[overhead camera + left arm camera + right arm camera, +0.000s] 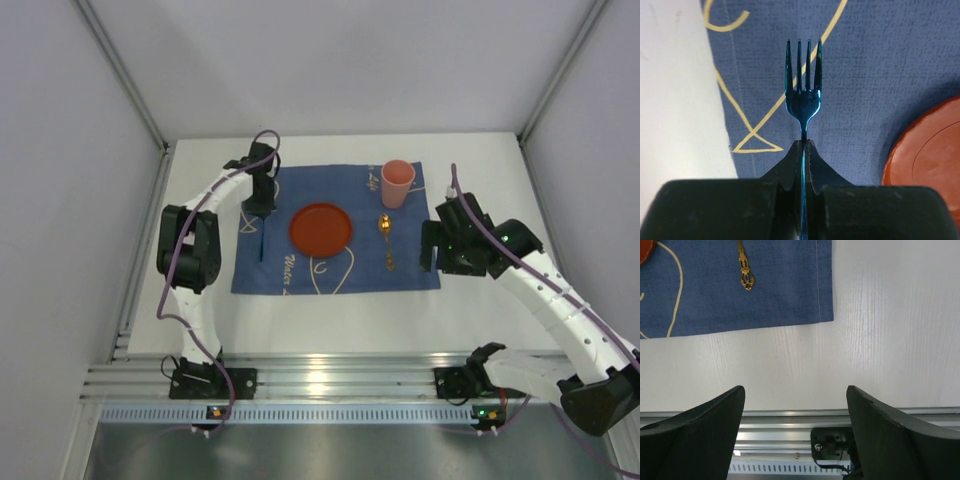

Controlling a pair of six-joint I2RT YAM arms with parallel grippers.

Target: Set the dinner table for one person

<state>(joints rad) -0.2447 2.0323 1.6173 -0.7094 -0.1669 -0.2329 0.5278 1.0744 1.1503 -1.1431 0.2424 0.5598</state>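
- The white dinner table (pixel 330 322) fills the middle of the overhead view, with a ribbed aluminium rail (pixel 330 385) along its lower edge and grey walls on its other three sides
- A blue cloth (pixel 410 268) with cream line drawings lies flat on the table, slightly above the centre of the frame
- A red plate (pixel 321 228) sits on the cloth just left of its middle
- A pink cup (pixel 397 183) stands upright at the cloth's upper right, apart from the plate
- A gold spoon (pixel 386 241) lies lengthwise on the cloth below the cup and to the right of the plate, touching neither
- The left gripper (pixel 804 146), seen close in its wrist camera, has its fingers pressed together on the handle of a blue fork (pixel 803 95)
- The fork's four tines point to the top of that frame, over the cloth and a cream line, with the plate's rim at the right edge; whether the fork touches the cloth cannot be told
- From overhead, fork and left gripper are at the cloth's left side, just beside the plate
- The right gripper (pixel 796 392) has its fingers spread wide with nothing between them, over bare table beyond the cloth's lower right corner
- The spoon's ornate handle tip shows at the top of the right wrist view, and the rail crosses its bottom
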